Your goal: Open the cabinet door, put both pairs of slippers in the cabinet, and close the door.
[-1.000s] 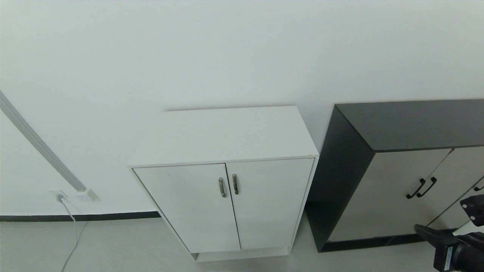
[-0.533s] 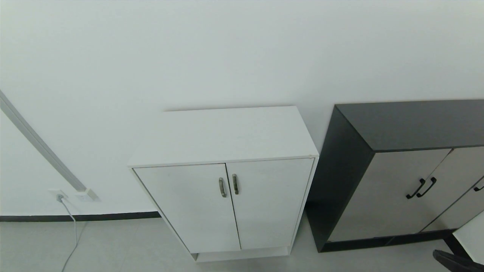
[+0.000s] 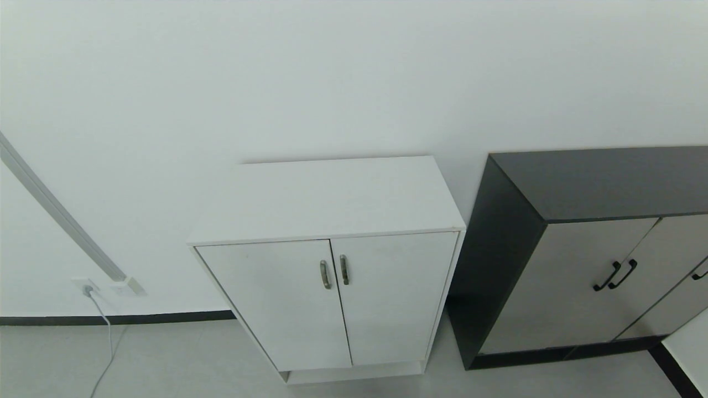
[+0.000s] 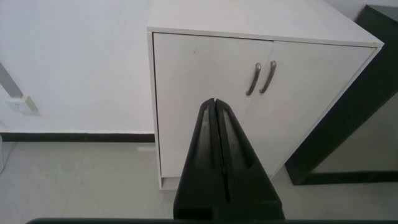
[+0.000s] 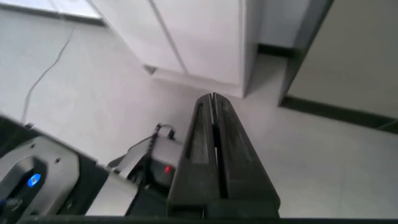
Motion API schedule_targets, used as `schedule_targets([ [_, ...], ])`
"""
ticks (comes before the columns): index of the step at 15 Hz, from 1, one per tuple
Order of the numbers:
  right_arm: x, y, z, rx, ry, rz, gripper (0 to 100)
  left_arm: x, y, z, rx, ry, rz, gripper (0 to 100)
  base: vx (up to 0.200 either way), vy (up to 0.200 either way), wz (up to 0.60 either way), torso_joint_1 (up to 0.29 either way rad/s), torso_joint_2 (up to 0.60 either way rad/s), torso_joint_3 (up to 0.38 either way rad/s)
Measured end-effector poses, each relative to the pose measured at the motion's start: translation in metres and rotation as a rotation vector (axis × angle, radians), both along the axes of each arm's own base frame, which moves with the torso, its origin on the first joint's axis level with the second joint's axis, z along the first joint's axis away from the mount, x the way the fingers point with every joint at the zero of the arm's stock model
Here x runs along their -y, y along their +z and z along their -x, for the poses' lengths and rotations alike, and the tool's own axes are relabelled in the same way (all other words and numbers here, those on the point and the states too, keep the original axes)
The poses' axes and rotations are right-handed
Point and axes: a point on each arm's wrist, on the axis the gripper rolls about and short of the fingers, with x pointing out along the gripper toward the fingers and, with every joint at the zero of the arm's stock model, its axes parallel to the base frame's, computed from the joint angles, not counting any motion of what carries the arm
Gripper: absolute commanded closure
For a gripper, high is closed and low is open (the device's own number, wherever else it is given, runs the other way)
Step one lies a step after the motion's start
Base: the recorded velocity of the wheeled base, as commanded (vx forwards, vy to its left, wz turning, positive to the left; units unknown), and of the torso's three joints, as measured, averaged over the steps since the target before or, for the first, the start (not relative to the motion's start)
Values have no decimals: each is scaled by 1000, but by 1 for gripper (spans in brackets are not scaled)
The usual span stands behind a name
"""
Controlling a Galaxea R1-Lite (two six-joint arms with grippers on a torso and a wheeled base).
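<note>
White cabinet point(image 3: 287, 298) doors shut; my left gripper point(image 4: 215, 101), clenched empty, faces its handles point(image 3: 325, 274); my right gripper point(image 5: 213, 97), clenched too, hangs low before it, presumably keeping clear.

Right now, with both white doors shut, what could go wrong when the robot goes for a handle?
The two door handles sit close together; a gripper may catch both.
The left gripper is shut; it must open before grasping.
The right door could swing against the dark cabinet alongside.
</note>
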Motion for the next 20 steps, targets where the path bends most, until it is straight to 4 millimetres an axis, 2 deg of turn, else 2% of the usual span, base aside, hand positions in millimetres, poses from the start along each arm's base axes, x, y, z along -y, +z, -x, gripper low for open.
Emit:
schedule_targets([
  [5,5,1,7,130,-101,110,100,0,0,0,0,0,0,100,0,0,0,0,0,0],
  [9,5,-5,12,96,-9,103,100,0,0,0,0,0,-1,100,0,0,0,0,0,0],
  [11,6,-4,13,128,-16,100,100,0,0,0,0,1,0,100,0,0,0,0,0,0],
  [17,9,-5,28,315,-238,71,100,0,0,0,0,1,0,100,0,0,0,0,0,0],
  [20,9,-6,31,355,-269,76,100,0,0,0,0,0,0,100,0,0,0,0,0,0],
])
